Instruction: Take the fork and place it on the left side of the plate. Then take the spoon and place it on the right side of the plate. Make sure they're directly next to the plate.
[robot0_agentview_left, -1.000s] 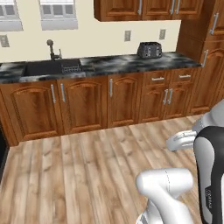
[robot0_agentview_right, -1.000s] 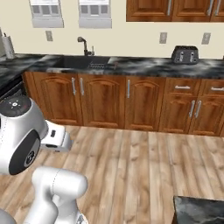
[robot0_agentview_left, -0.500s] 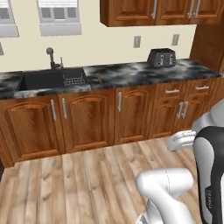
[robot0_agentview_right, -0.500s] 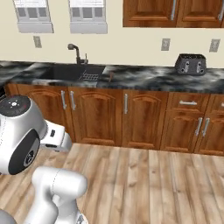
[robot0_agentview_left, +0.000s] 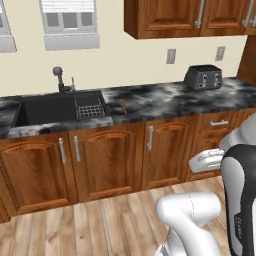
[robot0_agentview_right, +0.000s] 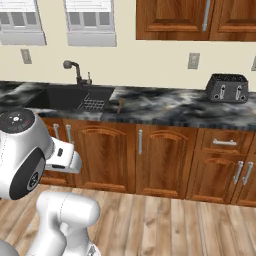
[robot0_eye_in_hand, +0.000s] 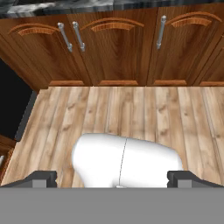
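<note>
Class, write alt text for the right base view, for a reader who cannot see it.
A dark marble counter runs across wooden cabinets, with a black sink and tap at left, a small brown spoon beside the sink, and a dark toaster at right. The white robot arm fills the lower left above a wooden floor.

The light was even and flat all round, with no clear source. The marble counter (robot0_agentview_left: 165, 102) showed a dull sheen, no glare. Shadows under the wall cabinets (robot0_agentview_right: 200, 20) were soft. Edges looked slightly jagged; nothing blurred.
</note>
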